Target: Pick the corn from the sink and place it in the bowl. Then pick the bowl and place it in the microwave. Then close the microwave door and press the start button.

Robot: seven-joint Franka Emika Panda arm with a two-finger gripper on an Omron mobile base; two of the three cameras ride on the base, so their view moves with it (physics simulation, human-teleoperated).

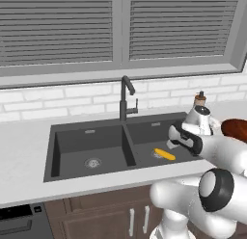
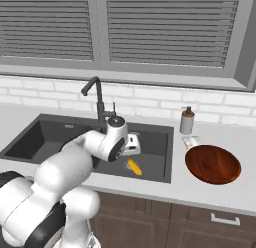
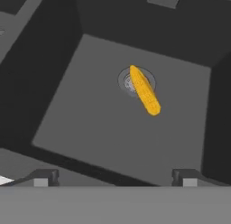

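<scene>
The corn (image 3: 145, 90) is laid across the drain in the sink's (image 1: 96, 132) right basin. The claw (image 3: 115, 177) is held above it, spread wide, nothing gripped. The bowl (image 2: 213, 164) is parked on the desk (image 2: 210, 192) to the right.

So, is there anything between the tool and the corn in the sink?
Nothing visible. The open tool hangs above the right basin of the sink, and the corn lies bare on the basin floor, across the drain.
</scene>
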